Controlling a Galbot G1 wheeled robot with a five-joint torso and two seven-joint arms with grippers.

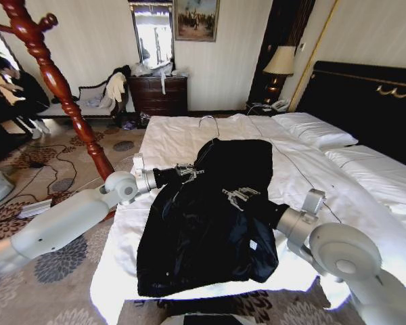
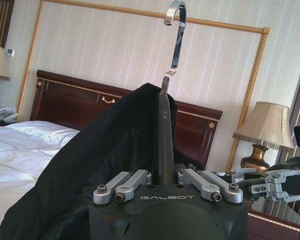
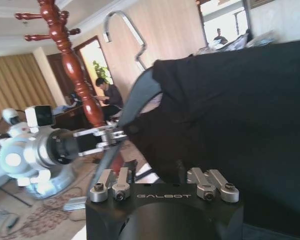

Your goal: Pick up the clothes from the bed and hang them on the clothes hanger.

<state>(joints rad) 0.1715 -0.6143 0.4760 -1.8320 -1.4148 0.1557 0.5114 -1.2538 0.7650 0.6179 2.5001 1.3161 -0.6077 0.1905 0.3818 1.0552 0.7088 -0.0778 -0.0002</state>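
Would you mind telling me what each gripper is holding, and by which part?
The left gripper grips the clothes hanger by its black bar, below the hook. The right gripper is releasing the black jacket's fabric.

Striped cream walls. Patterned carpet (image 1: 68, 271). Dark dresser (image 1: 161, 95) under a mirror (image 1: 153, 34); painting (image 1: 196, 19) beside it. Lamp (image 1: 280, 64) unlit. Red-brown coat stand (image 1: 57, 88) left.

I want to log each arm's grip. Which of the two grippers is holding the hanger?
The left gripper: its fingers close on the black clothes hanger below the silver hook. The right gripper is releasing the black jacket fabric instead.
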